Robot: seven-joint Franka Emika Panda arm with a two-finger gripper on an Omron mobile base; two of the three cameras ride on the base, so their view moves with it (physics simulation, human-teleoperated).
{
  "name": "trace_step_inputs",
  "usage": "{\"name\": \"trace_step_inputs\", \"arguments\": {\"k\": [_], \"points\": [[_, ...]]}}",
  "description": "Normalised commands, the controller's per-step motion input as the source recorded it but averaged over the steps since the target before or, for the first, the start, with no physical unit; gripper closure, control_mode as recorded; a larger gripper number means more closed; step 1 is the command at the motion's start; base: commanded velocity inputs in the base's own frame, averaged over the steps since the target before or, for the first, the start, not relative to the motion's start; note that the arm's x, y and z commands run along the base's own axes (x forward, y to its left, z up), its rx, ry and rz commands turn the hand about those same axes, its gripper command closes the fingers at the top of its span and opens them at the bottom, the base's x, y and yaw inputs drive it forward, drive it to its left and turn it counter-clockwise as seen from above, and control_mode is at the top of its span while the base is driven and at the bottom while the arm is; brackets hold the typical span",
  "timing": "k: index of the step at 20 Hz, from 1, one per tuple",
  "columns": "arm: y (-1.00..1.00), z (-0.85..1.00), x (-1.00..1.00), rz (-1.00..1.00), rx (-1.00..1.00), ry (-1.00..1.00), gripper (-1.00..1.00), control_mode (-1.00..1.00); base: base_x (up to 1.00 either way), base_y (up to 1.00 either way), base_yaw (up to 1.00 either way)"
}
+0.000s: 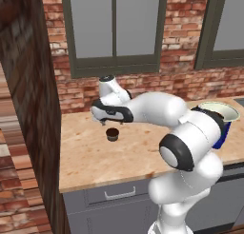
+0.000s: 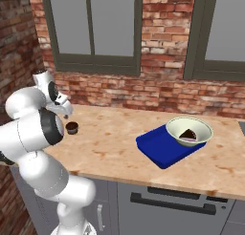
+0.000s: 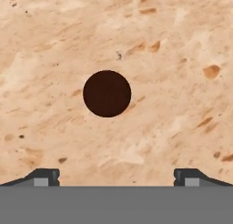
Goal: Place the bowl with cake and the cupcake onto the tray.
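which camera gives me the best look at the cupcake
The hand view: the cupcake sits near the centre, seen from straight above, unobstructed. The left base view shows it small on the counter below the gripper; the right base view shows it small beside the arm.

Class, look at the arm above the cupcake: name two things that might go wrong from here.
1. The cupcake is small next to the open gripper; closing off-centre might tip or push it along the counter.
2. The bowl sits on the tray toward one end; carrying the cupcake there might bump it.
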Motion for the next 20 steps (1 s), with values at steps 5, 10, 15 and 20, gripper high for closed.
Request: {"name": "trace_step_inputs", "arguments": {"k": [5, 10, 15, 20], "points": [[-0.22, -0.45, 0.09, -0.09, 0.00, 0.00, -1.00, -1.00, 0.00, 0.00, 0.00], [-0.15, -0.29, 0.17, 0.00, 0.01, 0.00, -1.00, -1.00, 0.00, 0.00, 0.00], [0.02, -0.27, 0.35, 0.00, 0.00, 0.00, -1.00, -1.00, 0.00, 0.00, 0.00], [0.00, -0.27, 0.32, 0.00, 0.00, 0.00, -1.00, -1.00, 0.00, 0.00, 0.00]]}}
